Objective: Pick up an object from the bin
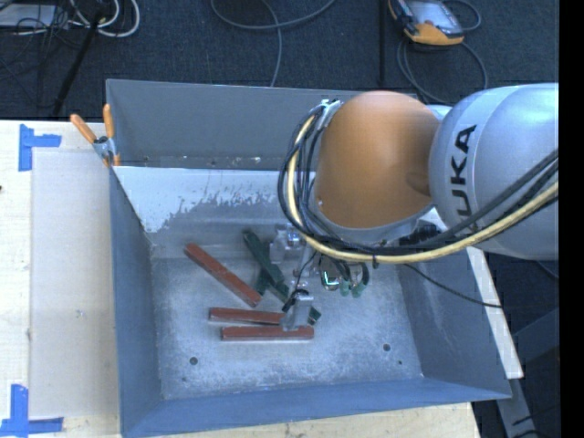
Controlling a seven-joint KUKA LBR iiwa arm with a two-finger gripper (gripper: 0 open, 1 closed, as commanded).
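My gripper (297,301) reaches down into the middle of the bin from under the orange cover. Its fingertips are low, right at the right ends of two flat brown sticks (266,332) that lie side by side on the floor. A third brown stick (222,275) lies slanted to the left of them. A dark green tool-like thing (263,258) lies just left of the gripper, partly under it. Nothing shows clearly between the fingers.
The arm and its orange cover hide the right middle of the bin. The bin floor to the left and along the front shows bare grey metal, with sloped walls all round.
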